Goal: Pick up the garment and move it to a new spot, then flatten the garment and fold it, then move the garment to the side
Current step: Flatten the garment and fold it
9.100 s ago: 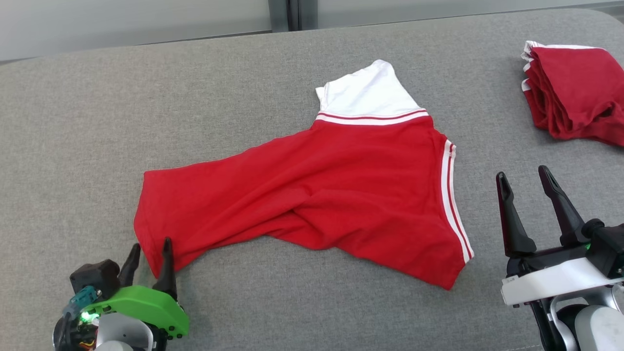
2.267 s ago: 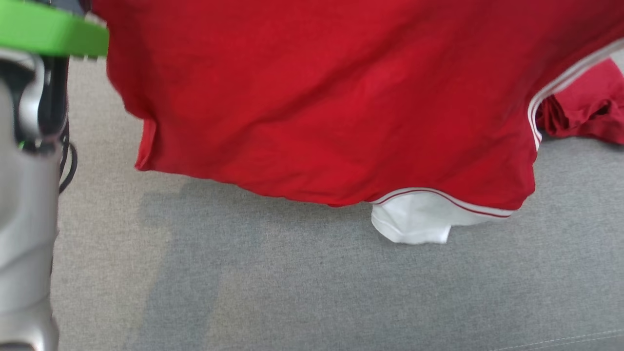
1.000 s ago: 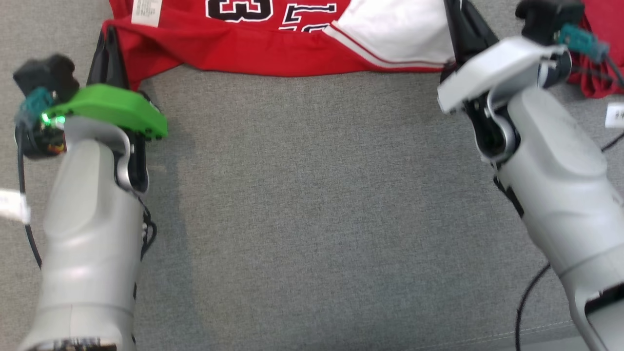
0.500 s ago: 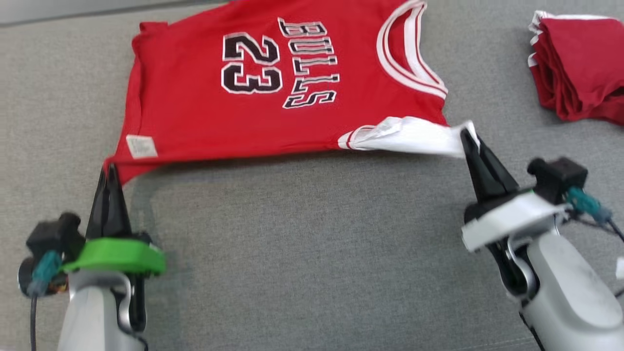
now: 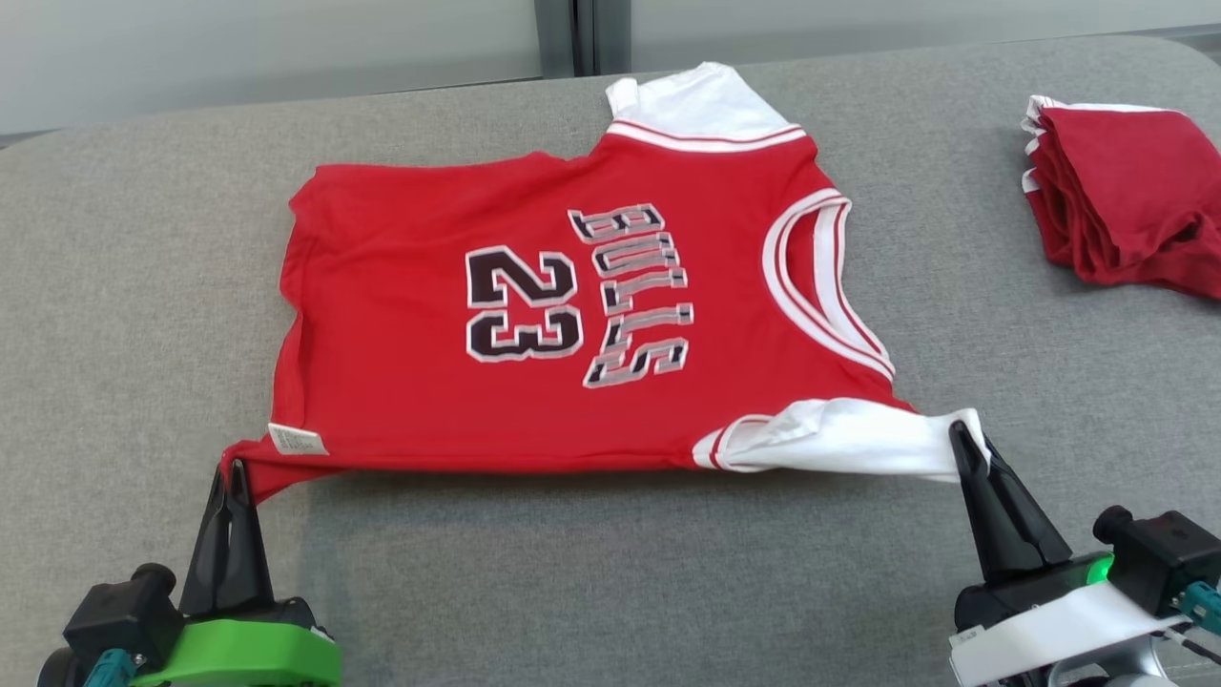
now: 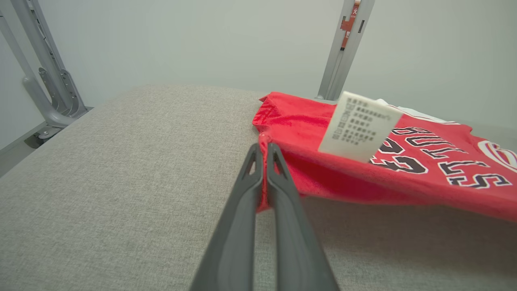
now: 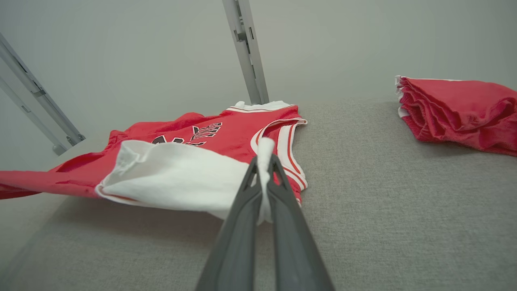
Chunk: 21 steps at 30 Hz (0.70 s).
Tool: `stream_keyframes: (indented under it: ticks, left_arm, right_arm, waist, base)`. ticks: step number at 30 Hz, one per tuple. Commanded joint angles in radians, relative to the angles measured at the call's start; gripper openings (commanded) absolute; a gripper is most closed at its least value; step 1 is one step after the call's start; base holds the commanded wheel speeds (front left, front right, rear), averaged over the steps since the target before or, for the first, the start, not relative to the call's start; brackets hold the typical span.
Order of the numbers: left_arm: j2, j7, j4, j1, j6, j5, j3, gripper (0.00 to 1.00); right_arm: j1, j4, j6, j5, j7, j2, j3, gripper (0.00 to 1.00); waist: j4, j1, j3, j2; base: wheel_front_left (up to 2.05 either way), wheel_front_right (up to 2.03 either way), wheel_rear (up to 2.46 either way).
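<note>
Garment [image 5: 572, 324], a red jersey lettered BULLS 23 in black and white, lies face up across the middle of a grey cushion [image 5: 610, 592]. Its hem is toward the robot's left and its white-trimmed neck toward the right. The far side rests flat on the fabric. The near edge is raised off it and stretched between the two arms, with a shadow underneath.

The left gripper [image 5: 232, 472] is clamped tight on the red hem corner at the near left. In the left wrist view its fingers [image 6: 238, 218] are pressed together with a sliver of red cloth between them. A white tag [image 5: 298, 439] stands up just beside the tips.

The right gripper [image 5: 959, 439] is likewise closed, pinching the end of the near white sleeve [image 5: 839, 444]. In the right wrist view white cloth is caught between its fingers [image 7: 238, 226].

The other sleeve [image 5: 706, 105] lies at the far edge, near a grey post [image 5: 582, 33] against a pale wall. A pile [image 5: 1126, 219] of folded red clothes sits at the far right, well apart from the jersey.
</note>
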Motion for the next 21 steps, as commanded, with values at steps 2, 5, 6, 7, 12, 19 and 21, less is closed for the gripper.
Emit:
stream_keyframes:
  ticks: [2, 5, 6, 7, 12, 19, 21]
  left_arm:
    - [0.004, 0.032, -0.028, 0.028, 0.006, -0.003, -0.01, 0.0]
    - [0.013, 0.082, -0.038, 0.027, -0.001, -0.008, -0.023, 0.0]
    - [0.016, 0.096, -0.035, 0.02, -0.004, -0.01, -0.026, 0.0]
    - [0.022, 0.118, -0.026, 0.009, -0.007, -0.012, -0.03, 0.0]
    - [0.046, 0.173, 0.033, -0.078, -0.023, -0.027, -0.041, 0.0]
    - [0.066, 0.214, 0.131, -0.241, -0.041, -0.037, -0.066, 0.0]
    - [0.069, 0.209, 0.16, -0.289, -0.047, -0.039, -0.077, 0.0]
  right_arm:
    - [0.028, -0.04, -0.002, -0.015, 0.025, 0.005, -0.016, 0.0]
    - [0.033, -0.066, -0.002, -0.023, 0.053, 0.006, -0.023, 0.0]
    - [0.024, -0.067, -0.002, -0.021, 0.058, 0.003, -0.021, 0.0]
    - [0.011, -0.063, -0.002, -0.023, 0.065, -0.005, -0.019, 0.0]
    - [-0.078, -0.011, -0.002, -0.004, 0.069, -0.046, 0.007, 0.0]
    - [-0.309, 0.147, -0.002, 0.034, 0.031, -0.12, 0.07, 0.0]
    - [-0.372, 0.202, -0.002, 0.048, 0.019, -0.134, 0.09, 0.0]
  waist:
    - [-0.006, 0.0, -0.011, 0.0]
    - [-0.008, 0.0, -0.015, 0.0]
    - [-0.008, 0.0, -0.015, 0.0]
    - [-0.007, 0.0, -0.014, 0.0]
    - [-0.003, 0.0, 0.022, 0.0]
    - [0.01, 0.0, 0.128, 0.0]
    - [0.017, 0.0, 0.157, 0.0]
  base:
    - [0.0, 0.0, 0.0]
    - [0.0, 0.0, 0.0]
    - [0.0, 0.0, 0.0]
    - [0.0, 0.0, 0.0]
    - [0.0, 0.0, 0.0]
    - [0.0, 0.0, 0.0]
    - [0.0, 0.0, 0.0]
